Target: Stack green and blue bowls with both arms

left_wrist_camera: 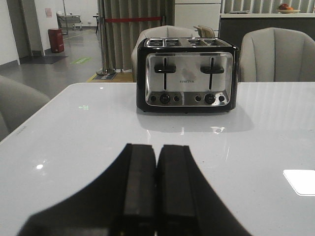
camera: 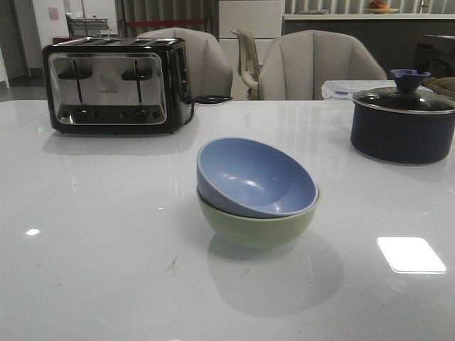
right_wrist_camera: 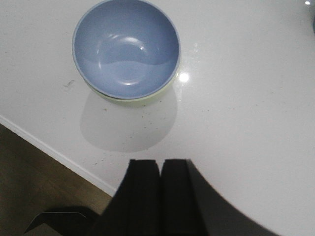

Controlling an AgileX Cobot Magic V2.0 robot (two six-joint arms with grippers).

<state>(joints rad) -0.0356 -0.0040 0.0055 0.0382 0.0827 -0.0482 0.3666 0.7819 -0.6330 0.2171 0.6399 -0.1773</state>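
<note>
The dusty blue bowl point(camera: 252, 177) rests tilted inside the pale green bowl point(camera: 256, 226) at the middle of the white table. From the right wrist view the blue bowl point(right_wrist_camera: 126, 48) hides nearly all of the green bowl point(right_wrist_camera: 147, 97), of which only a rim sliver shows. My right gripper point(right_wrist_camera: 160, 164) is shut with nothing in it, well back from the bowls and above the table's edge. My left gripper point(left_wrist_camera: 157, 150) is shut and empty too, over bare table and facing the toaster. Neither arm shows in the front view.
A black-and-steel toaster point(camera: 117, 85) stands at the back left, its cord trailing right. A dark lidded pot point(camera: 402, 122) sits at the back right. Chairs point(camera: 316, 64) stand behind the table. The table edge point(right_wrist_camera: 54, 152) and floor show near my right gripper.
</note>
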